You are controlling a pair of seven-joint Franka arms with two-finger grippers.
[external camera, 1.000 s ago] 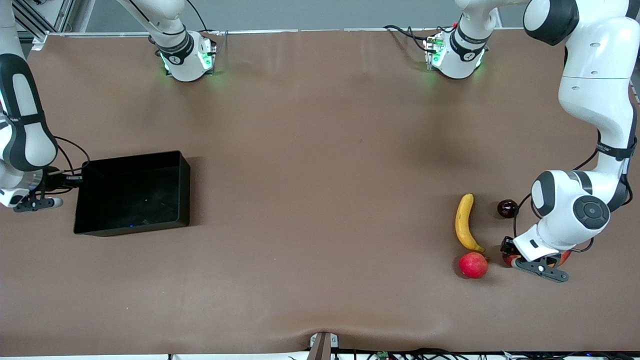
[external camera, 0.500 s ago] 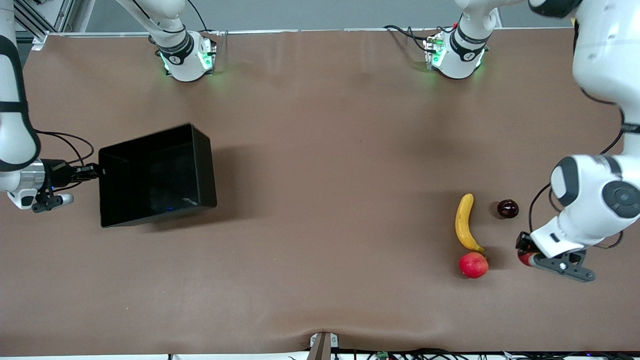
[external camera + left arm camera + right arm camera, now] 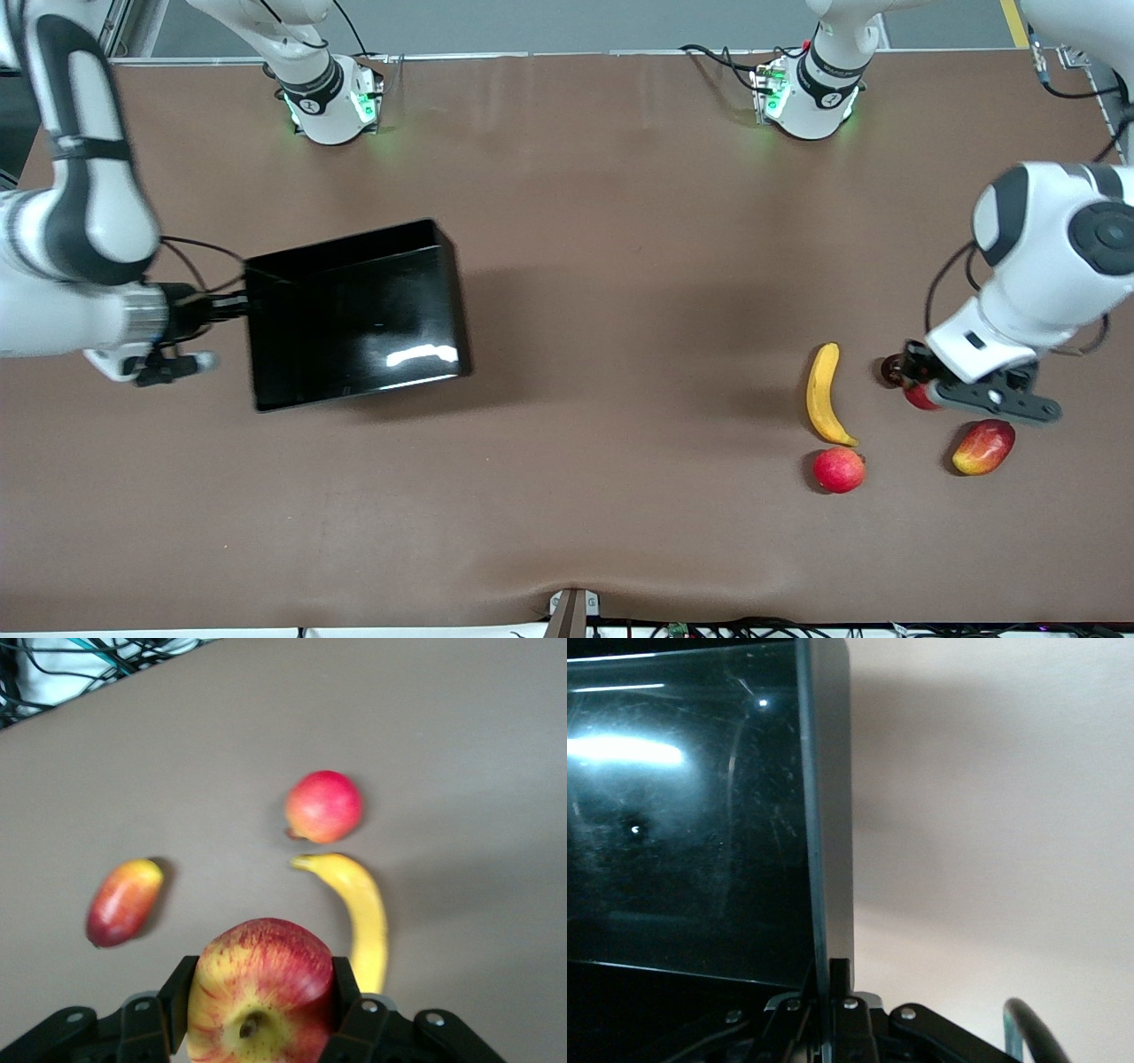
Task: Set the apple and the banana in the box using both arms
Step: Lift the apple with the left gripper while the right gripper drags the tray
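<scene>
Over the table's left-arm end, front view: the left gripper (image 3: 921, 394) carries the apple (image 3: 919, 398) above and to one side of the banana (image 3: 823, 394), while the right gripper (image 3: 232, 306) holds the box (image 3: 354, 315) aloft by its wall. Left wrist view: fingers (image 3: 177, 992) clamp the apple (image 3: 259, 988). Right wrist view: jaws pinch the box wall (image 3: 830, 833). Likely next: bringing apple and box together.

Honestly nothing readable here. The black bands on the two arm bases (image 3: 330, 89) (image 3: 811, 89) at the top of the front view carry small white marks, but they're too tiny to make out. No labels on the fruit or the box either.
</scene>
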